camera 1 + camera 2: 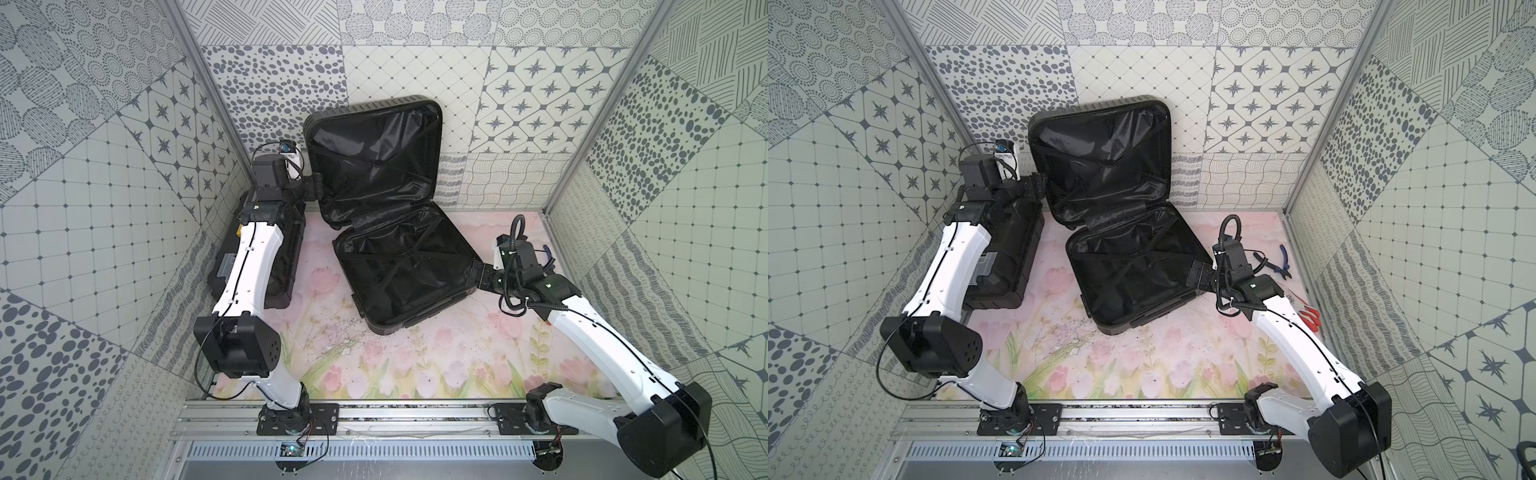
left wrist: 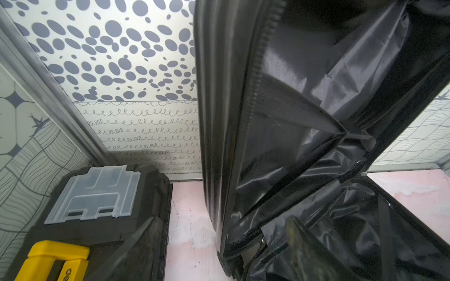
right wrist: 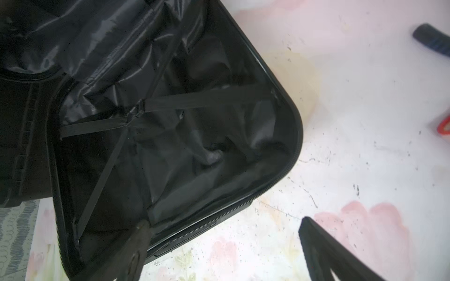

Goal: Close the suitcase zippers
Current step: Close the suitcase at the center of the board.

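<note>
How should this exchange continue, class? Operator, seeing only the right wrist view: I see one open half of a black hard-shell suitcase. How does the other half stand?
Observer: The lid of the black ribbed hard-shell suitcase stands nearly upright by the back wall.
Operator: And the left gripper?
Observer: The left gripper is at that lid's side edge, jaws apart astride its rim.
Operator: What lies beside it?
Observer: A black plastic toolbox with a yellow handle, under the left arm.

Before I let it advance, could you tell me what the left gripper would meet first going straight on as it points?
Probably the side rim of the raised lid of the suitcase: the left gripper points at that edge, jaws apart on either side of it. Distance is unclear.
</note>
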`<state>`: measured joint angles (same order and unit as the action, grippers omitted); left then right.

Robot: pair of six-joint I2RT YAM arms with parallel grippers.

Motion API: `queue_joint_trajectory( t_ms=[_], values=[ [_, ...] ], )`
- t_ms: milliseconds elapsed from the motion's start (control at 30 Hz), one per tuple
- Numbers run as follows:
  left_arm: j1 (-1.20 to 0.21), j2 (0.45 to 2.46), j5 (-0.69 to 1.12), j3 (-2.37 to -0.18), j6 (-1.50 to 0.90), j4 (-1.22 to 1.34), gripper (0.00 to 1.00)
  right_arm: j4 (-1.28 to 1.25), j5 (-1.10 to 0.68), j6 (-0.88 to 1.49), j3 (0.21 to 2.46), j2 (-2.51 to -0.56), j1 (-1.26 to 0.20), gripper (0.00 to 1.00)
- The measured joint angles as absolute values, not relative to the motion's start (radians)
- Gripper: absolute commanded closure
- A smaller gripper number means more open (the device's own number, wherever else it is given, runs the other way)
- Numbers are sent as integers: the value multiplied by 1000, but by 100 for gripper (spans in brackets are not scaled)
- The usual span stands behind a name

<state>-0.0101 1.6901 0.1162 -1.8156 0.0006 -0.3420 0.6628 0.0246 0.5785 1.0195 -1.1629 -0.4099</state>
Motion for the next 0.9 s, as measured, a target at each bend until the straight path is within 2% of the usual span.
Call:
queue_joint_trajectory(
  t_ms=[200,300,400,433,600,767,900],
  values=[
    [-4,1829,128,-1933,-6,-301,47,716,73,669,1019,-1184,-431,2],
    [-4,1879,139,-1977,-16,-288,62,731,86,706,1019,-1198,-438,2],
    [-4,1916,150,-2011,-39,-273,87,742,99,746,1019,-1227,-442,2],
    [-4,1925,152,-2021,-48,-271,90,744,102,761,1019,-1239,-444,2],
    [-7,1943,101,-2032,-52,-255,100,731,116,861,1012,-1290,-446,6],
    [-31,1908,70,-1977,-44,-218,100,673,111,964,1012,-1354,-446,12],
    [-57,1832,41,-1869,-22,-160,100,639,88,1037,1011,-1401,-446,23]
  ],
)
